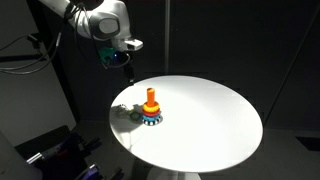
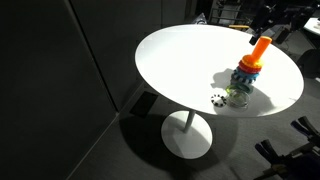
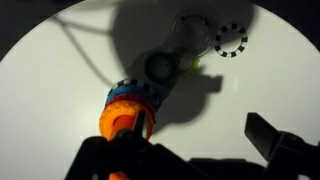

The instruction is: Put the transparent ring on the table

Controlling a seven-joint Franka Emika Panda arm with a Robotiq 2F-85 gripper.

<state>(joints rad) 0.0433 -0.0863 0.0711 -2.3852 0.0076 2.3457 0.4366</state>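
The ring toy, an orange cone on a blue base (image 1: 150,106), stands on the round white table (image 1: 215,115). It also shows in the other exterior view (image 2: 249,68) and at the lower left of the wrist view (image 3: 125,115). A faint pale ring that may be the transparent ring (image 3: 158,68) lies flat in shadow beside the toy's base, with a bit of green at its edge (image 3: 192,68). It looks pale greenish in an exterior view (image 2: 237,97). My gripper (image 1: 127,68) hangs open and empty above the table, close to the toy (image 3: 190,140).
A small black-and-white toothed ring (image 3: 229,40) lies on the table beside the pale ring, also seen in an exterior view (image 2: 217,98). The table edge (image 2: 150,75) drops to a dark floor. Dark equipment (image 1: 50,150) stands beside the table.
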